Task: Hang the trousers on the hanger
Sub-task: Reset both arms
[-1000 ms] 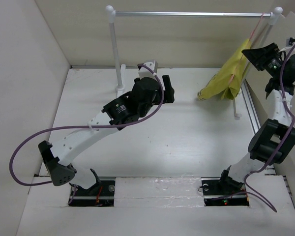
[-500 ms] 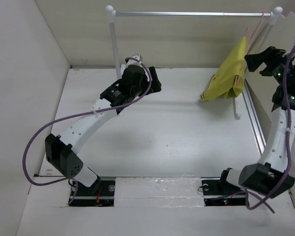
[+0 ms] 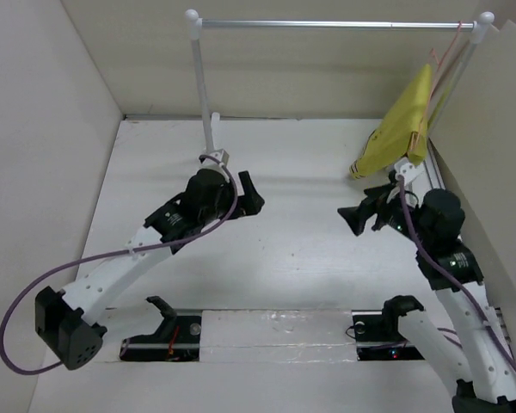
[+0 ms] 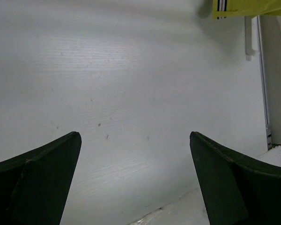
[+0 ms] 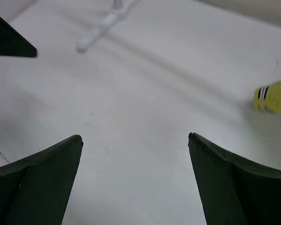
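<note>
The yellow trousers [image 3: 402, 129] hang folded over the pale pink hanger [image 3: 445, 60], whose hook is on the silver rail at the far right. Their striped waistband tip shows in the left wrist view [image 4: 243, 6] and in the right wrist view [image 5: 273, 97]. My left gripper [image 3: 251, 195] is open and empty above the middle of the table, well left of the trousers. My right gripper [image 3: 367, 212] is open and empty, well above the table just in front of and below the trousers. Neither gripper touches the cloth.
A stand with white posts [image 3: 200, 82] and a silver rail [image 3: 335, 25] spans the back. Its right foot [image 4: 249, 40] lies on the table near the trousers. A metal track [image 3: 443, 194] runs along the right wall. White walls close both sides.
My right gripper has let go near the hanger and dropped down and left, toward the table centre. My left arm has drawn back toward its base. The trousers stay hanging.
</note>
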Available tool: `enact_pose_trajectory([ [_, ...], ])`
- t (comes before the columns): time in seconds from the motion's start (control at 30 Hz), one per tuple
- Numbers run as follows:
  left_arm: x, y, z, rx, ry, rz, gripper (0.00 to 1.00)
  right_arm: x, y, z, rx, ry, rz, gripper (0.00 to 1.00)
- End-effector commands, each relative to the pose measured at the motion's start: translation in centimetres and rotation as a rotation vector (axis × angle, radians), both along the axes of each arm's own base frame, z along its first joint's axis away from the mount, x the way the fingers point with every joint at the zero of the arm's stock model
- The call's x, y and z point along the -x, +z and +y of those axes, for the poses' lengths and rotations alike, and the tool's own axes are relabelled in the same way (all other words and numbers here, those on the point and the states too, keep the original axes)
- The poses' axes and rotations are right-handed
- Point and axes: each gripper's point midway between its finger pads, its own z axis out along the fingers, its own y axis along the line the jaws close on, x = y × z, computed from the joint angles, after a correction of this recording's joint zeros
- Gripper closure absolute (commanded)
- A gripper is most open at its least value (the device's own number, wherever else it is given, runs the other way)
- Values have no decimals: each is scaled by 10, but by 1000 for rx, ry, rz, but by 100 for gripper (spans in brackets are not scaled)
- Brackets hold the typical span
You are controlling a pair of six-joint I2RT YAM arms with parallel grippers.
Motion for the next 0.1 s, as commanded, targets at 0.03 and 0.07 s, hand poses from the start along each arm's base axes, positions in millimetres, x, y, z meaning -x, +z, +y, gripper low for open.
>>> enact_pose_trajectory([
  [0.03, 15, -31, 3, 24, -7, 61, 1, 8, -63, -8, 32, -73, 129, 0],
  [0.07, 16, -31, 2, 33, -4, 64, 1, 7, -64, -8, 30, -75, 134, 0],
])
